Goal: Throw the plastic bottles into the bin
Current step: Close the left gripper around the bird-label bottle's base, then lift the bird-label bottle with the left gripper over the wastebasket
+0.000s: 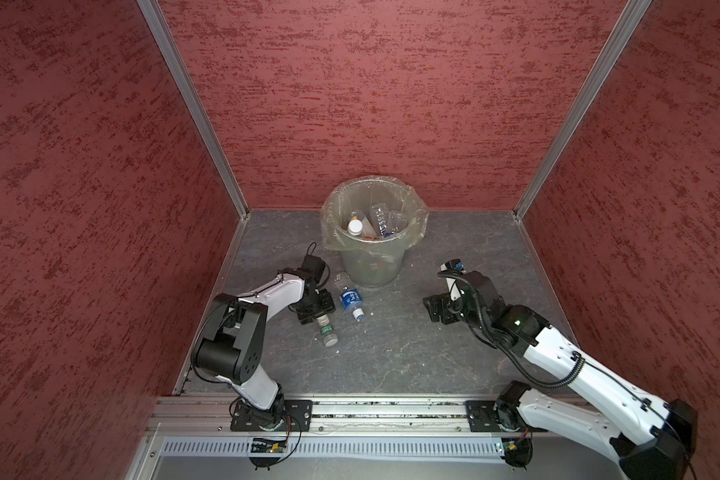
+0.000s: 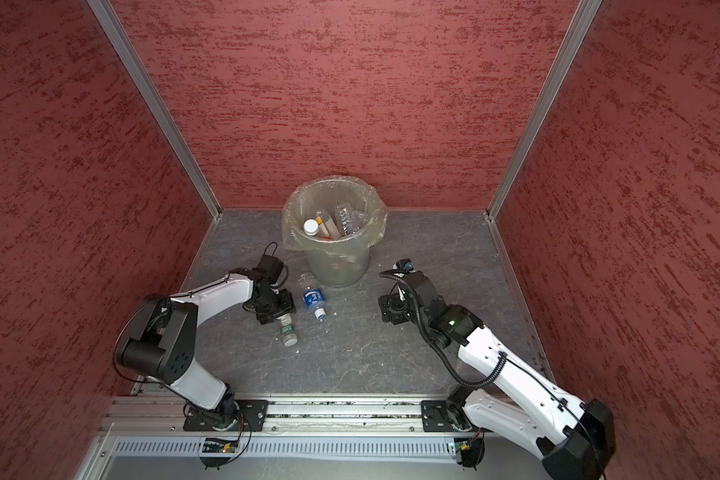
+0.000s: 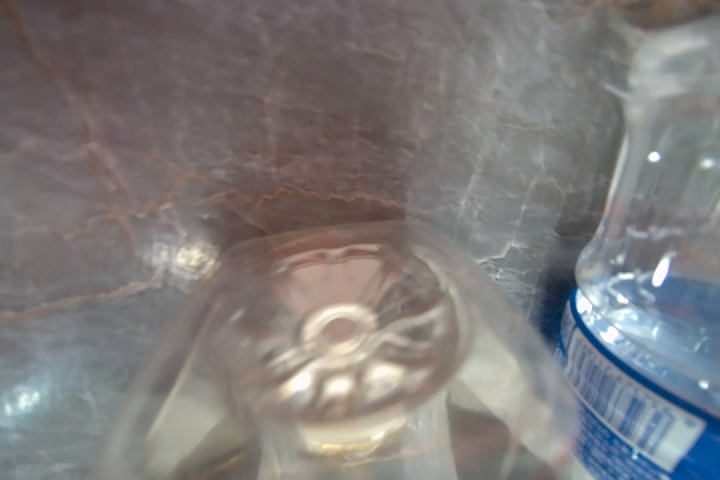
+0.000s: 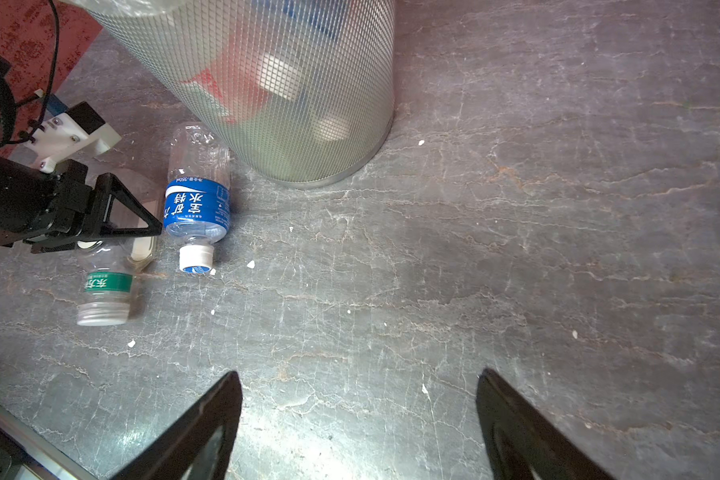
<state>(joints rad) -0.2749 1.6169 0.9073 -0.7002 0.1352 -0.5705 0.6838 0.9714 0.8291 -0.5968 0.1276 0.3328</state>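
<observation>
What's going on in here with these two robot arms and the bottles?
The robot is clearing plastic bottles into the bin, which already holds several. The left gripper is down around the base end of a green-labelled bottle lying on the grey surface; a firm grip isn't confirmed. A blue-labelled bottle lies beside it, near the bin. The right gripper is open, holding nothing.
</observation>
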